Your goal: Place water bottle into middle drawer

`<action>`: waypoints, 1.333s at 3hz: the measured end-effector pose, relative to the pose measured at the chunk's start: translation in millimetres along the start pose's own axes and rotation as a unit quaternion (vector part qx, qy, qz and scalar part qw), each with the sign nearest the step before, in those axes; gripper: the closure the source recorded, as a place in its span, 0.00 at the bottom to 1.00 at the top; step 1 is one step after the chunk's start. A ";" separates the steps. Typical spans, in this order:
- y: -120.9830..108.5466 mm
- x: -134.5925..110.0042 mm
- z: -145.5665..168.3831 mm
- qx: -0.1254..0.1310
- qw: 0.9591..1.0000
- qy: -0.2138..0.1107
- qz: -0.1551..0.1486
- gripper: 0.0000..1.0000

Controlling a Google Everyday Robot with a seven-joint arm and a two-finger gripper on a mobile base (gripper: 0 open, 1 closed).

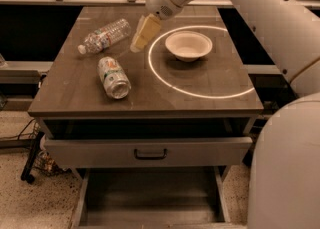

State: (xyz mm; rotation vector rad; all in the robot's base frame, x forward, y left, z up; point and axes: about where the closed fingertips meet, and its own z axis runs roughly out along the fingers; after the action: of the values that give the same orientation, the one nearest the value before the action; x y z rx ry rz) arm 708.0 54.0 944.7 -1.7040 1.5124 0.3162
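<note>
Just the one camera view: the bottle [104, 35] is lying on its side on the back-left part of the counter [210, 80], cap pointing toward the front-left corner, base toward the back right. So its long axis runs diagonally. The gripper [136, 47] hangs just beside that base end, on the bottle's right, tipped down between the bottle and the bowl [188, 45]. Honestly can't tell if the jaws are spread or pressed together, but the bottle isn't in them.

My guess is the next move is a short shift left so the jaws close across the diagonal, not along it. The bottle's clear, ribbed and a bit crinkled, with a white cap and a thin coloured label, so it's probably light, squishy and keen to roll. The can [114, 76] lies in front of it, apart. The middle drawer [150, 193] is open down low with a bare floor, under the drawer front [90, 152] with the handle
</note>
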 end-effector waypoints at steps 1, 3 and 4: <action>-16.9 -5.9 20.1 0.012 1.000 -0.017 0.015 0.00; -46.0 -21.0 89.3 -0.006 1.000 -0.006 0.023 0.00; -48.8 -18.7 110.0 -0.014 1.000 0.025 0.012 0.00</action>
State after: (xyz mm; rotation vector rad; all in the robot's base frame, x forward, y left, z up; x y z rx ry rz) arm 783.3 142.0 906.9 -1.7296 1.5718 0.3111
